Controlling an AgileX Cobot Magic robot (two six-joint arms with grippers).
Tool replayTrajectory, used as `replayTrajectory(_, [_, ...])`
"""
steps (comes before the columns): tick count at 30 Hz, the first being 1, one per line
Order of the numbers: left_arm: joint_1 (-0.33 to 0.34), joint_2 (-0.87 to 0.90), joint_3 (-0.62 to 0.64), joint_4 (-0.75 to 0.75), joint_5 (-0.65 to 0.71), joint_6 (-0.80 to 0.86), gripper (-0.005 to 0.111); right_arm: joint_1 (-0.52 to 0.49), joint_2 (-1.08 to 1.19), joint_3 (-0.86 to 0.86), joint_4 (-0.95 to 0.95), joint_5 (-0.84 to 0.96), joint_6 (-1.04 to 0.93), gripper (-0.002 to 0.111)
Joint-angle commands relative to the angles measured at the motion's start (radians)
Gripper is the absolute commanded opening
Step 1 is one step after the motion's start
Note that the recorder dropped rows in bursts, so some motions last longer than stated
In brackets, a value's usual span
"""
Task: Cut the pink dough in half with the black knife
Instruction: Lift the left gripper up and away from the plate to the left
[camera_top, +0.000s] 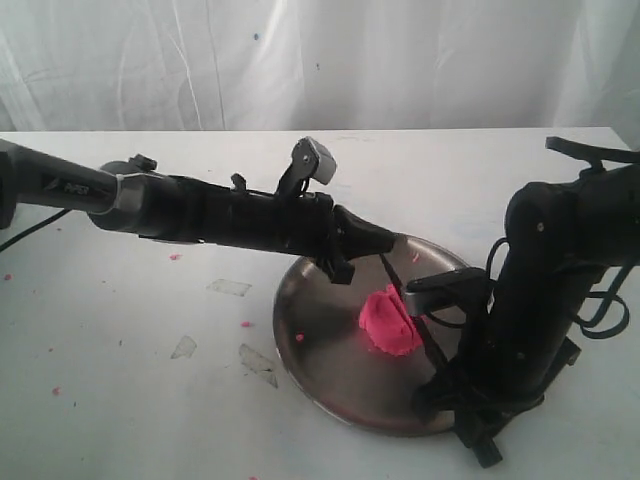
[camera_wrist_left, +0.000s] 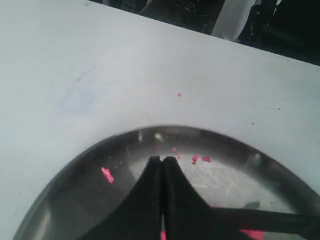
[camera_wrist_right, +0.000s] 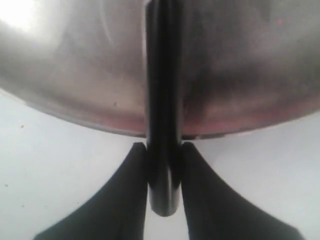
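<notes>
The pink dough (camera_top: 388, 322) sits as one mound on the steel plate (camera_top: 320, 350). Across its top lies the black knife (camera_top: 412, 312), running from the far rim down towards my right gripper (camera_top: 440, 378). In the right wrist view that gripper (camera_wrist_right: 163, 152) is shut on the black knife's handle (camera_wrist_right: 163, 125), just outside the plate (camera_wrist_right: 75, 75); the dough is hidden there. My left gripper (camera_top: 385, 243) hovers at the knife's tip end. Its fingers are shut together (camera_wrist_left: 161, 161) with nothing seen between them. The black knife (camera_wrist_left: 265, 220) passes beneath them above a bit of pink dough (camera_wrist_left: 254, 234).
Clear tape scraps (camera_top: 228, 287) (camera_top: 258, 362) lie on the white table left of the plate, among tiny pink crumbs (camera_top: 174, 257). Crumbs (camera_wrist_left: 107, 174) also dot the plate (camera_wrist_left: 60, 190). A white cloth hangs behind the table.
</notes>
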Motion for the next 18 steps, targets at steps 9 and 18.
replayTrajectory(9, [0.005,-0.179,-0.001,0.049,-0.013,-0.103,0.000,0.001,0.017,-0.011,-0.011,0.007,-0.001,0.000])
replayTrajectory(18, [0.005,-0.432,0.016,0.612,-0.048,-0.661,0.000,0.001,-0.048,-0.046,-0.017,0.101,-0.001,0.000])
